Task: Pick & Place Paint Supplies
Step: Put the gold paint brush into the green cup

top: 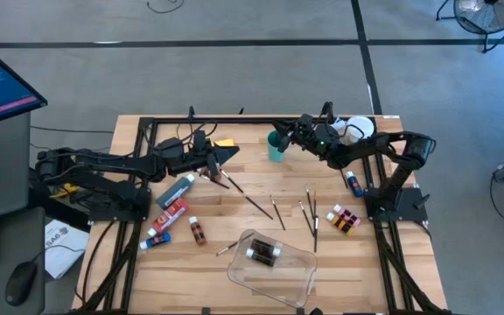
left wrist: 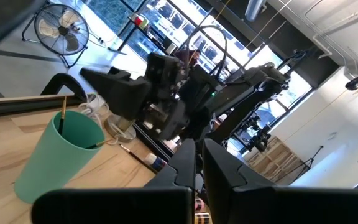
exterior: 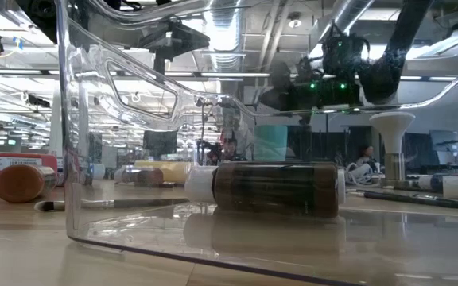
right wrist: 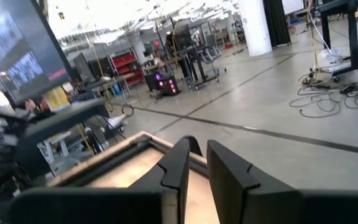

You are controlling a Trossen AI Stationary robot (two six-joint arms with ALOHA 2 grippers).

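Note:
My left gripper (top: 236, 156) hovers over the table's far-left middle, fingers nearly closed, with nothing seen between them (left wrist: 199, 163). My right gripper (top: 283, 136) hangs just above the teal cup (top: 276, 149), with a narrow gap between its fingers (right wrist: 197, 163). In the left wrist view, thin brush handles stand inside the cup (left wrist: 61, 155). A brown bottle with a white cap (top: 262, 254) lies on its side in the clear tray (top: 300, 282). Several brushes (top: 309, 214) lie flat on the wood. Grey (top: 177, 187), red (top: 171, 214) and blue (top: 157, 238) tubes lie at left.
A loose brown bottle (top: 198, 231) lies near the tubes. Small bottles (top: 344, 219) and a blue tube (top: 353, 182) sit by the right arm's base. A white object (top: 357, 129) stands to the right of the cup. One long brush (top: 256, 205) lies slanted below my left gripper.

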